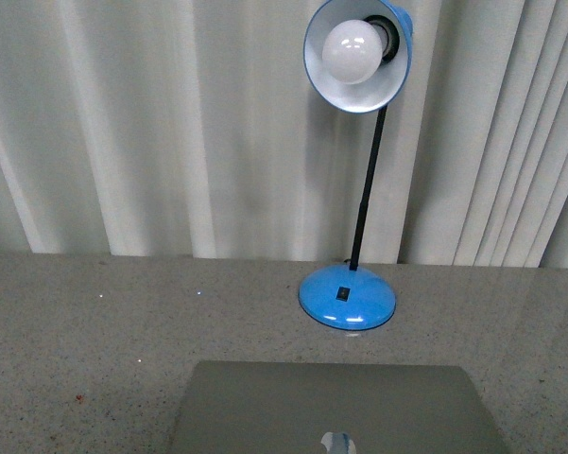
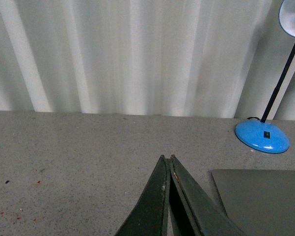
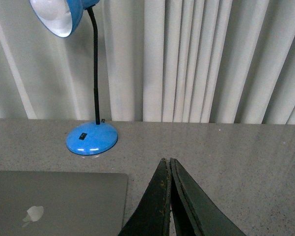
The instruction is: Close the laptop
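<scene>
Pale curtains (image 1: 170, 123) back a speckled counter (image 1: 94, 331). At its near edge the laptop (image 1: 335, 407) lies flat, lid down, blue lamp (image 1: 350, 293) beyond. Left gripper (image 2: 168, 160) and right gripper (image 3: 167, 161) are pinched closed, empty. Closing looks done; next, stay clear.

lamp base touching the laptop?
Apart. The front view shows bare table between the lamp base and the laptop lid edge; the right wrist view agrees.

Blue desk lamp (image 1: 357, 142) upright on speckled grey table (image 1: 94, 350); pale pleated curtain (image 1: 170, 123) behind.
</scene>
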